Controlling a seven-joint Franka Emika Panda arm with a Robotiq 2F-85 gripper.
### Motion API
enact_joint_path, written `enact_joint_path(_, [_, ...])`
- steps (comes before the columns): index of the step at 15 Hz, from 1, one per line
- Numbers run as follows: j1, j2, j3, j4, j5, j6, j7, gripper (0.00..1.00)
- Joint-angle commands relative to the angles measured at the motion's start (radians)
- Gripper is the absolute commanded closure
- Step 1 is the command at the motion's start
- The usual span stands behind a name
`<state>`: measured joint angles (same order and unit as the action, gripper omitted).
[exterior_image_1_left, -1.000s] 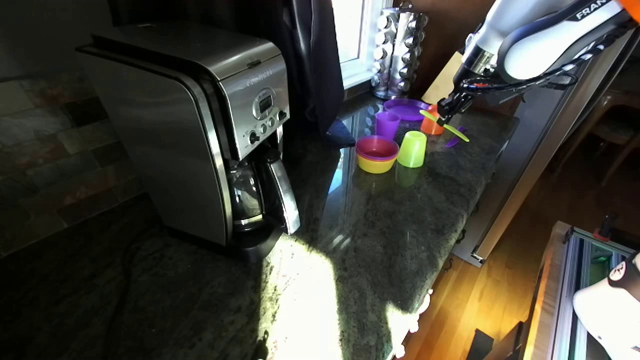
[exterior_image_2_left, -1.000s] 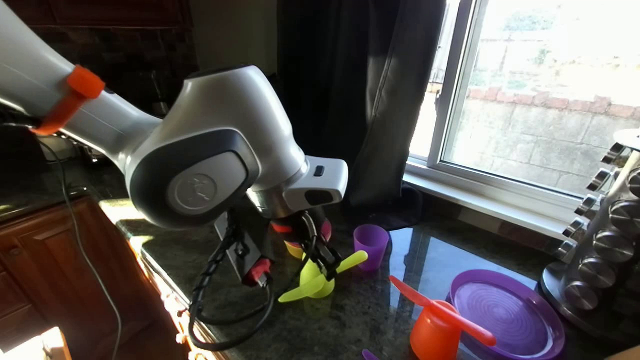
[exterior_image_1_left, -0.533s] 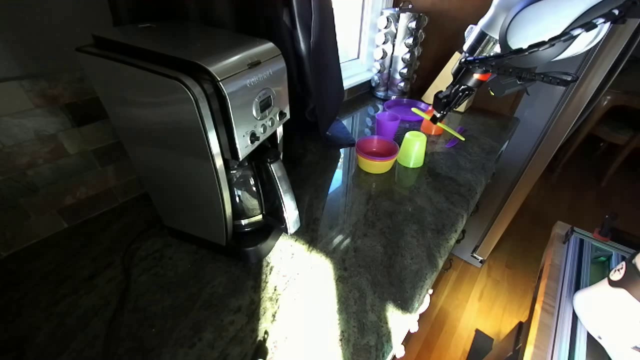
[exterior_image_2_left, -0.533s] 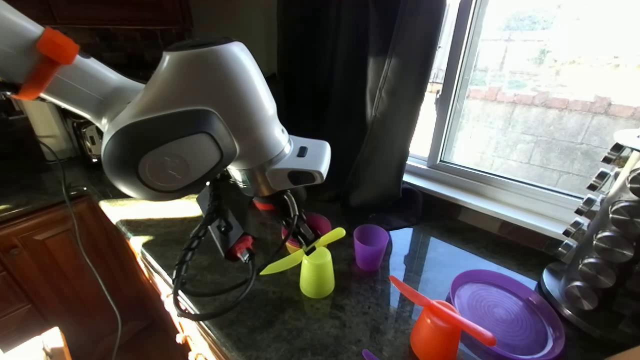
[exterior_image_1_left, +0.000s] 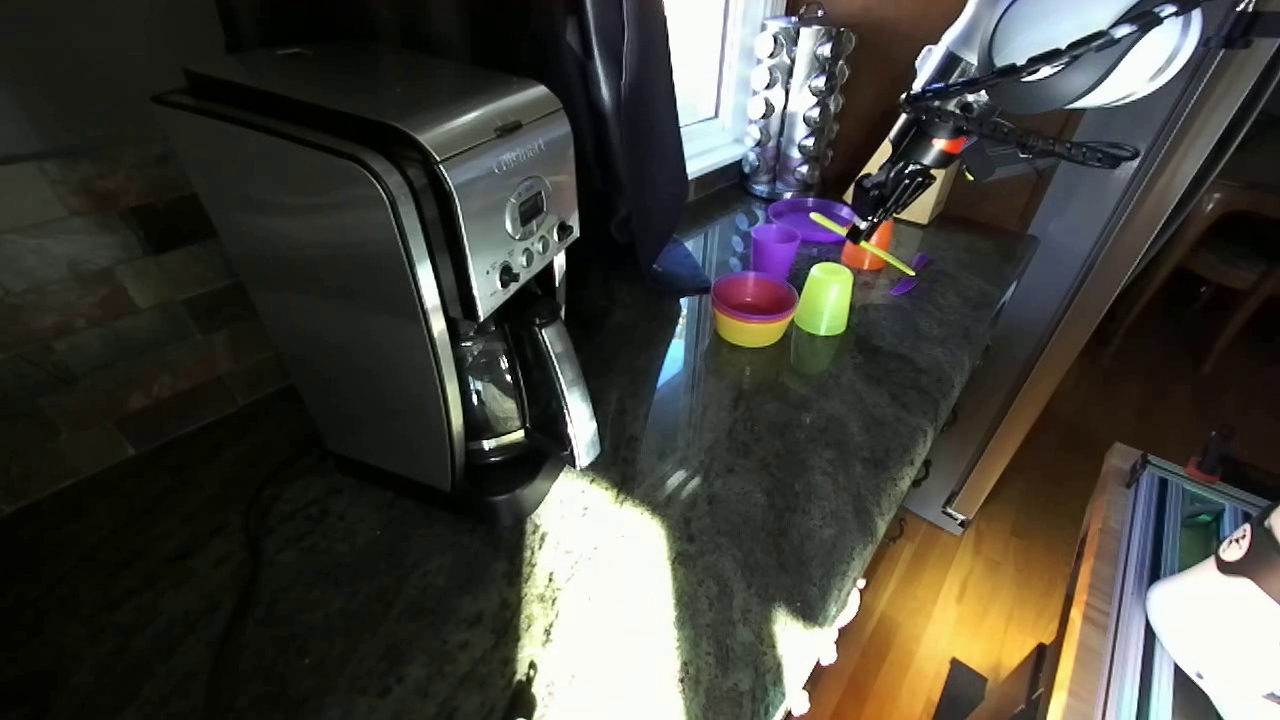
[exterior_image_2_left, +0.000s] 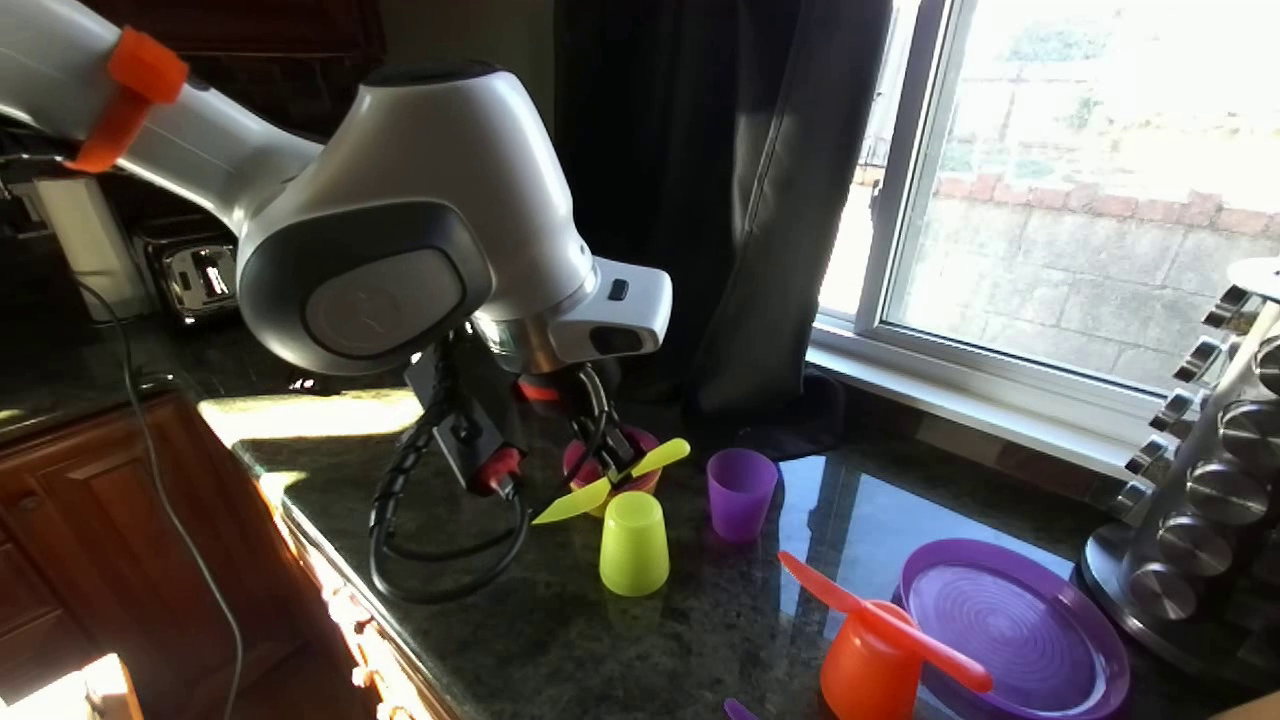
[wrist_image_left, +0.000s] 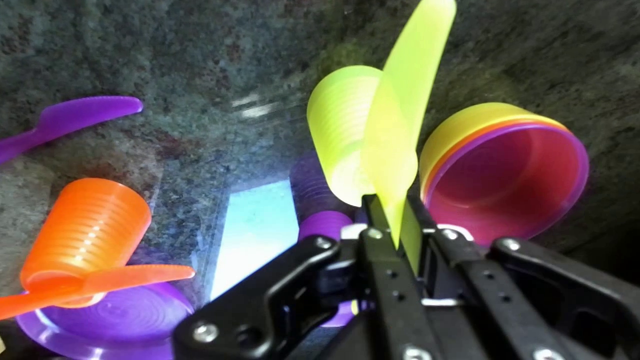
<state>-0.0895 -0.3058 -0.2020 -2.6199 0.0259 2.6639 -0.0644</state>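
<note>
Knife (wrist_image_left: 397, 115) has shifted nearer the bowls (wrist_image_left: 505, 170), fingers (wrist_image_left: 374, 215) pinching it.
Hold steady, clearing the green cup (wrist_image_left: 340, 120) beyond the fingers.

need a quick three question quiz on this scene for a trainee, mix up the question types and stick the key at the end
1. What does the gripper hold?
2. True or false: the purple cup stands mouth up, while the green cup stands mouth down.
3. Fill the blank: the ______ lies across the upturned base of the orange cup.

Key:
1. The green knife.
2. True.
3. Orange knife.
</note>
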Motion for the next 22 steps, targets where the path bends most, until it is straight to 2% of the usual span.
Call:
enact_joint_path(1, [0.004,0.054,0.001,0.037,0.039,-0.016,-0.031,0.96])
enact_joint_path(11, [0.002,0.149,0.01,0.079,0.076,0.0,-0.041,0.96])
enact_joint_path(22, [-0.005,0.198,0.028,0.107,0.079,0.017,-0.038,0.96])
